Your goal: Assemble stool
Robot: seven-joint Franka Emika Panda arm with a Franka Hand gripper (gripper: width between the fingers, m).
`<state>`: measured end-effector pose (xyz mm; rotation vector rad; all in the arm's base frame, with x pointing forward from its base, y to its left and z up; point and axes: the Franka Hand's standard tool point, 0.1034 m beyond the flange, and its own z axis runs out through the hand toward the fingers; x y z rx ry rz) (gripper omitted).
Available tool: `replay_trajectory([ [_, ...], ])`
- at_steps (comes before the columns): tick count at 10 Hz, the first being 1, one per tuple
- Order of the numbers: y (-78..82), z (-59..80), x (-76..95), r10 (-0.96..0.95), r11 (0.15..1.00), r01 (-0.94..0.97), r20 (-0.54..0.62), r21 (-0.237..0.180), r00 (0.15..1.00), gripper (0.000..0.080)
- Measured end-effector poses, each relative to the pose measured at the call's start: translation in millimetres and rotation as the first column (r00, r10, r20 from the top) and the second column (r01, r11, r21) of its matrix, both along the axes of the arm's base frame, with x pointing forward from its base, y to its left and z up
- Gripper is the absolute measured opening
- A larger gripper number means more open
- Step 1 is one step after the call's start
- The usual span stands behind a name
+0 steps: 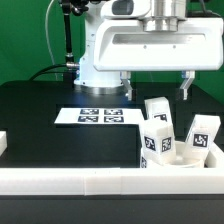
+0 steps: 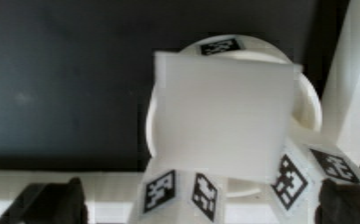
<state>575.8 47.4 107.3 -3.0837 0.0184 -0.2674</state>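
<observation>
Arm: the white arm (image 1: 95, 55) rises from the far edge of the table (image 1: 40, 110), and its big white head reaches toward the exterior view's right
Gripper: the gripper (image 1: 157, 90) hangs over the stool parts with its jaws spread wide and nothing between them; the dark fingers (image 1: 187, 88) are clear of the parts below
Stool parts: bunched together at the near edge of the table, toward the corner on the exterior view's right, just behind the rail
Legs: the small blocky white legs (image 1: 155, 140) stand upright or slightly tilted and show black-and-white square tags; one of them (image 1: 204, 135) stands apart at the exterior view's right end of the bunch
Seat: the round seat (image 1: 178, 158) lies low between the legs; only part of its rim shows, and whether the legs touch it I cannot tell
Wrist view: one leg (image 2: 221, 110) fills the middle of the picture, tilted, with tags (image 2: 159, 190) on the blocks near it; two dark fingertips show at the lower corners, not touching the leg
Rail: the long white rail (image 1: 90, 182) runs along the near edge of the table
Marker board: the marker board (image 1: 100, 115) lies flat near the middle of the table, well apart from the stool parts
</observation>
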Motion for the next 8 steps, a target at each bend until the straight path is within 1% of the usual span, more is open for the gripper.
replay_trajectory([
  [1,-1.9,0.0,0.6,-0.015,1.0,0.015,-0.005,0.012,1.0,0.0649],
  [5,-0.8,-1.4,-0.3,-0.018,1.0,0.018,-0.009,0.013,1.0,0.0649],
  [7,10.3,-3.2,-1.8,-0.017,1.0,0.017,-0.012,0.024,1.0,0.0649],
  [8,13.3,-6.7,-1.8,-0.012,1.0,0.012,-0.008,0.021,1.0,0.0649],
])
